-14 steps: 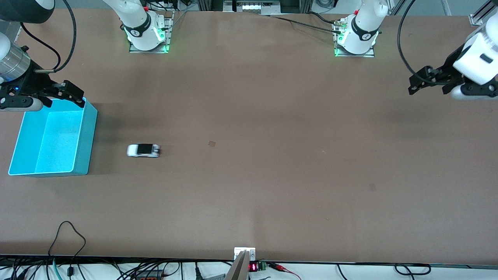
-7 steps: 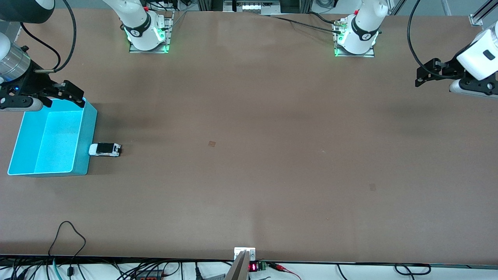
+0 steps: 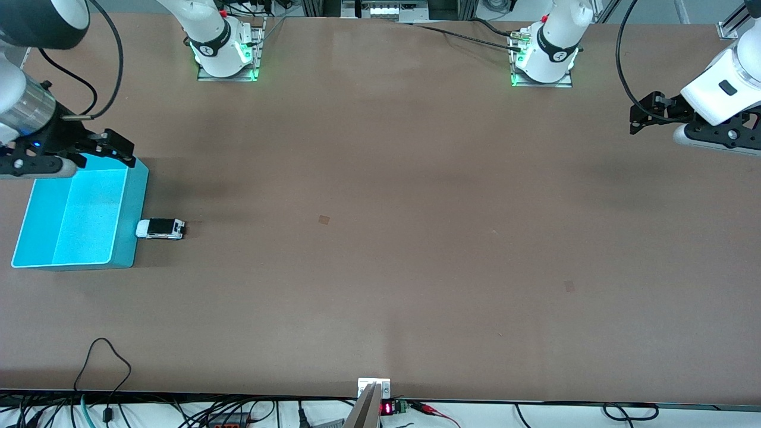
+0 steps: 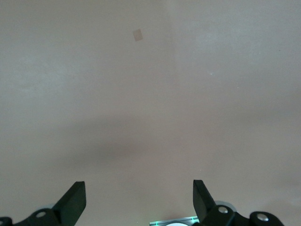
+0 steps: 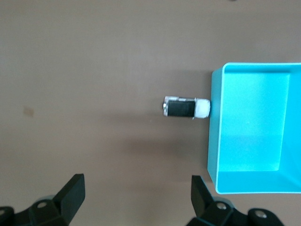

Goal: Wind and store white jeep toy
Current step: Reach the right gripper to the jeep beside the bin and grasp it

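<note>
The white jeep toy [image 3: 160,229], white with a black roof panel, stands on the table with its nose against the outer side wall of the turquoise bin [image 3: 134,202]. It also shows in the right wrist view [image 5: 186,108], touching the bin [image 5: 214,122]. My right gripper [image 3: 116,148] is open and empty, up over the bin's corner nearest the robots' bases. In its wrist view the right gripper [image 5: 138,193] has bare table between its fingers. My left gripper [image 3: 648,113] is open and empty, up over the left arm's end of the table, also seen in its wrist view [image 4: 139,198].
The bin is empty inside. Small darker patches mark the brown table [image 3: 323,220], one also in the left wrist view [image 4: 137,35]. Cables and a small display lie along the table edge nearest the front camera [image 3: 386,408].
The jeep rolled across the table toward the bin, hit its wall and stopped. The left gripper shifted slightly. The right gripper shifted slightly.
</note>
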Action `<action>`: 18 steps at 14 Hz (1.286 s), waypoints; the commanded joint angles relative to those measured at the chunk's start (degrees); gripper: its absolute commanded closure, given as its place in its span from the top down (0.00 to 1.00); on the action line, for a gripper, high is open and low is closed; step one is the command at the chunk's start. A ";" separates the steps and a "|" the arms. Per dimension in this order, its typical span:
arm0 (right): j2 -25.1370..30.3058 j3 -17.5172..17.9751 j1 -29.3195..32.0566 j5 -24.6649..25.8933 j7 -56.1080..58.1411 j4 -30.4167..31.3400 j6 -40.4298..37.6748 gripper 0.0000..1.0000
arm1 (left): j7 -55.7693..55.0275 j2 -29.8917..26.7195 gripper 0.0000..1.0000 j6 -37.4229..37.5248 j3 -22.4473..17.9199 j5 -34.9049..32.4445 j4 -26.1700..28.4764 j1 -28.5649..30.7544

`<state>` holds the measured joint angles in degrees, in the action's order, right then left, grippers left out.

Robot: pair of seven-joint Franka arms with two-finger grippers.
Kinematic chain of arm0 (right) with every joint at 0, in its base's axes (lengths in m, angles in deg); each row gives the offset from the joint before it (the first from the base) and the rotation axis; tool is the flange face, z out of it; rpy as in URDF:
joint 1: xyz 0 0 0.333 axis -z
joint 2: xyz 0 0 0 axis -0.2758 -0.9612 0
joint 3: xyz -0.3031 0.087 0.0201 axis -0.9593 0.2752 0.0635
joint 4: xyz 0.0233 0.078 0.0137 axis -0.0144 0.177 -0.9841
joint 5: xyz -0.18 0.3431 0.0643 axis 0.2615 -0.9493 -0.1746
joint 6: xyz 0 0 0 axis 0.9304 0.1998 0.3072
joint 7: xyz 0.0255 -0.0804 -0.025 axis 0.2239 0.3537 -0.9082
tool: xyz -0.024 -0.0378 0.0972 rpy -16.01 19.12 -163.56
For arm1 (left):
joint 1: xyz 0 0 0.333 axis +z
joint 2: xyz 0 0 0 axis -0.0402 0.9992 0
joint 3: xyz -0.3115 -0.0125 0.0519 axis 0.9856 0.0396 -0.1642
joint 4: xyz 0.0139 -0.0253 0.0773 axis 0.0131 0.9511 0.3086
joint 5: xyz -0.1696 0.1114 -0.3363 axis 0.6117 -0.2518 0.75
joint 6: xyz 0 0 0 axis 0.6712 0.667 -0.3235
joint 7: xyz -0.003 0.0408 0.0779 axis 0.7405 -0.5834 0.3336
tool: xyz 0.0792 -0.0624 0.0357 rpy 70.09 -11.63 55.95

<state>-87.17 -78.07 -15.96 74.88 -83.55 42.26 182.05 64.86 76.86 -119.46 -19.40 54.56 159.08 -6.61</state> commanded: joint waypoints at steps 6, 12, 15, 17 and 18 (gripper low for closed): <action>-6.56 -0.25 2.23 0.59 40.64 1.41 2.88 1.00 | -0.59 0.00 1.00 0.93 0.73 -1.34 -1.47 -0.44; -17.81 -0.25 5.83 0.15 74.85 2.20 16.07 1.00 | -1.12 0.00 1.00 0.93 1.61 -1.34 -1.56 -0.44; -20.63 -0.25 7.50 0.15 84.02 7.81 25.55 1.00 | -1.03 0.09 1.00 0.92 1.61 -1.34 -1.56 -0.44; -21.25 -0.25 7.77 0.15 88.50 11.68 32.67 1.00 | -1.03 0.00 1.00 0.92 1.61 -1.34 -1.56 -0.44; -22.12 -0.25 7.95 0.15 90.27 12.75 35.23 1.00 | -1.03 0.00 1.00 0.84 1.61 -1.34 -1.56 -0.44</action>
<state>-109.92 -78.98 -8.85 74.87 2.92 51.80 213.26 64.58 76.84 -119.40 -18.05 54.55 158.52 -6.83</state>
